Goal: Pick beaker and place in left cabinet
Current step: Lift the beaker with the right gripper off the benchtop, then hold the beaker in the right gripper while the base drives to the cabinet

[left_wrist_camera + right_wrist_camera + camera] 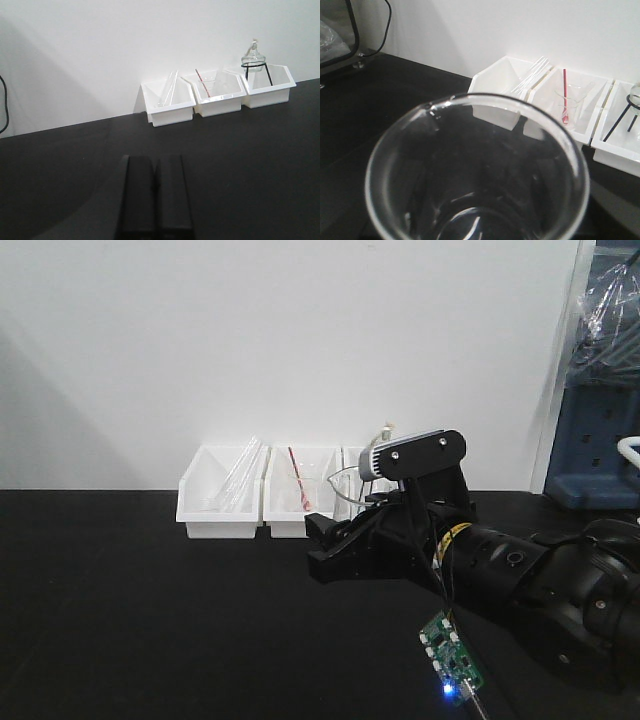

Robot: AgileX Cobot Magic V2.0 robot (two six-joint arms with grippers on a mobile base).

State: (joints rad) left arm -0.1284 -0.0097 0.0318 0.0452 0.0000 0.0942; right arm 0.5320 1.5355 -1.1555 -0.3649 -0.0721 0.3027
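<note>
Far left, the black bench (120,620) runs wide and bare from the front edge back to the white wall (300,340), plenty of room there. The left gripper (156,192) is held level well above the bench, its two black fingers pressed together with only a thin seam between them, holding nothing. Along the back edge against the wall, three white bins stand side by side: the left bin (215,510) with glass tubes (240,475) leaning in it, the middle bin (295,505) with a red rod (298,480), and the right bin (267,90) with a round flask on a tripod (254,60). In front of the bins, the right gripper (322,548) is clamped around the beaker (410,190), whose rim fills the wrist view. Right again, a green circuit board (452,655) hangs by the arm, and a blue unit (595,450) crowds the right edge.
</note>
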